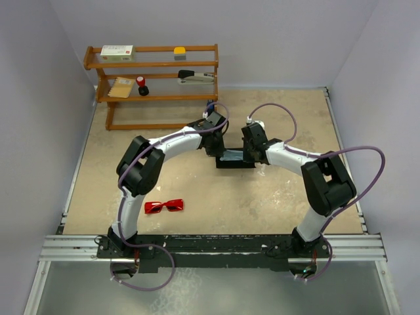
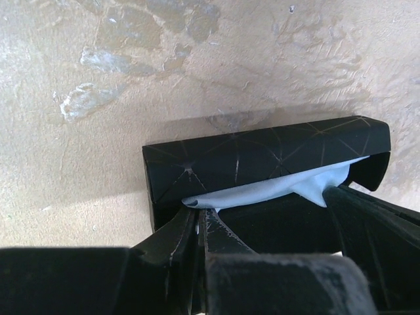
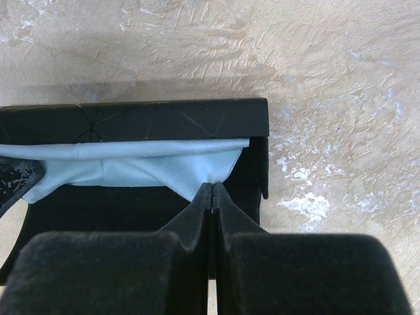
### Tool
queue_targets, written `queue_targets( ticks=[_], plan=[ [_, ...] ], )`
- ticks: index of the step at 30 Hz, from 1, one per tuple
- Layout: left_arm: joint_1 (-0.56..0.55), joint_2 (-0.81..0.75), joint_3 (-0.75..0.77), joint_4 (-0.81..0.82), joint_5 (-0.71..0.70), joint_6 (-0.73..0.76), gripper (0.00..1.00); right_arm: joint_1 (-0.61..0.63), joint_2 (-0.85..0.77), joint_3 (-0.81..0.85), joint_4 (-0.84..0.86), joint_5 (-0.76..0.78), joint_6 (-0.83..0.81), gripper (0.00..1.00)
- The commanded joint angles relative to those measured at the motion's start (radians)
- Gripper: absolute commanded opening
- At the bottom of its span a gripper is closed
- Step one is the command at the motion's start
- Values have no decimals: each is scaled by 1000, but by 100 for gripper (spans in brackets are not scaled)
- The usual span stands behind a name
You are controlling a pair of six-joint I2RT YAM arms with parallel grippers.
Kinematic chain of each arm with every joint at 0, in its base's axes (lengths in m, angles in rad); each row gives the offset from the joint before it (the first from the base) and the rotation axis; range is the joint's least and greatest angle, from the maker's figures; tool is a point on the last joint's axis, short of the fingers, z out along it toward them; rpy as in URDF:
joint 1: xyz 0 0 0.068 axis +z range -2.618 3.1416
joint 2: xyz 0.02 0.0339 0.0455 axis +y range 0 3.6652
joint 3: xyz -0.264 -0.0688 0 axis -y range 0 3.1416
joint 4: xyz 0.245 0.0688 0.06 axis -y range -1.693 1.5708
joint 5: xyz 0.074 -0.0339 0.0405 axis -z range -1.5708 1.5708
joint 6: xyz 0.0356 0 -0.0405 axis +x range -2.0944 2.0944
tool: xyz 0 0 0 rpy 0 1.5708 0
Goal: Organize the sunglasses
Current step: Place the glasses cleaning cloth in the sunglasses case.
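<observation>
No legible text in any view

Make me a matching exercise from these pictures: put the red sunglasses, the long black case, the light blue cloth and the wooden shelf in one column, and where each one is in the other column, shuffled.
Column one:
1. small red translucent sunglasses
2. long black rectangular case
3. light blue cloth
4. brown wooden shelf

Column two:
A. at the far left corner of the table
B. inside the open case, pinched by the left gripper and the right gripper
C. loose on the table, towards its near edge
D. mid-table, lid open

Pairs: 1-C, 2-D, 3-B, 4-A.
</observation>
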Motion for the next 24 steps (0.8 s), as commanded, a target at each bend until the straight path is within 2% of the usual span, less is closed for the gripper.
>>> queue_targets(
  ticks=[1, 14, 24],
  plan=[
    [6, -35, 3, 23, 28, -35, 0, 3, -31, 40, -8, 27, -2, 0],
    [6, -17, -71, 63, -27, -33, 0, 4, -17, 54, -9, 33, -15, 0],
    [8, 35, -23, 66, -56, -7, 0, 4, 11, 78, -10, 36, -23, 0]
  ],
)
